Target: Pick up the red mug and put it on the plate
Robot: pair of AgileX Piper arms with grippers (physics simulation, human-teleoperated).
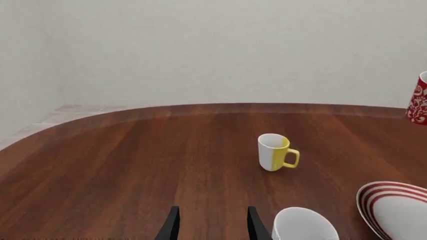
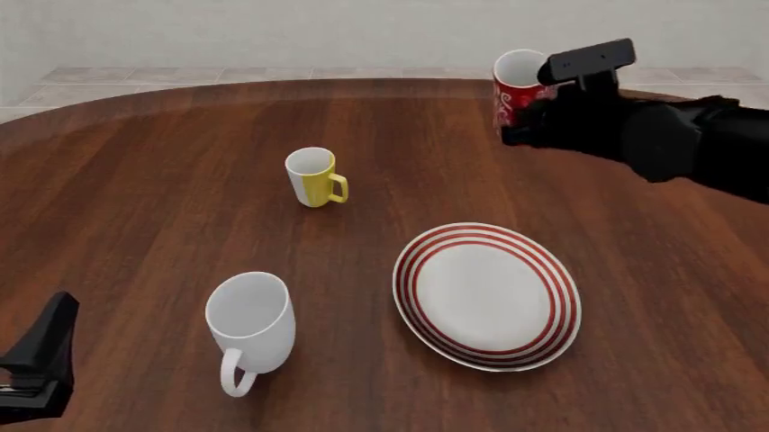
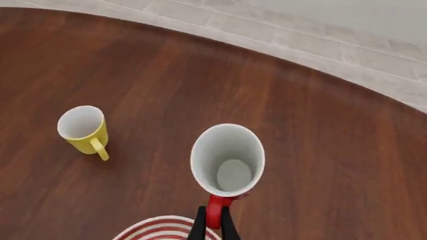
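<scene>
1. Right gripper (image 3: pixel 211 227) pinches the red mug's (image 2: pixel 518 88) handle; mug is upright, lifted, beyond the plate (image 2: pixel 488 296).
2. Left gripper (image 1: pixel 209 226) is spread, near the white mug (image 2: pixel 251 323), left of the plate.

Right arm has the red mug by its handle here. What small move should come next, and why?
Probably carry the red mug toward the near side of the table until it is over the plate, keeping it level. The right gripper has its jaws pinched on the mug's handle, and in the front view the mug sits well beyond the plate. The left gripper is idle, jaws apart.
</scene>
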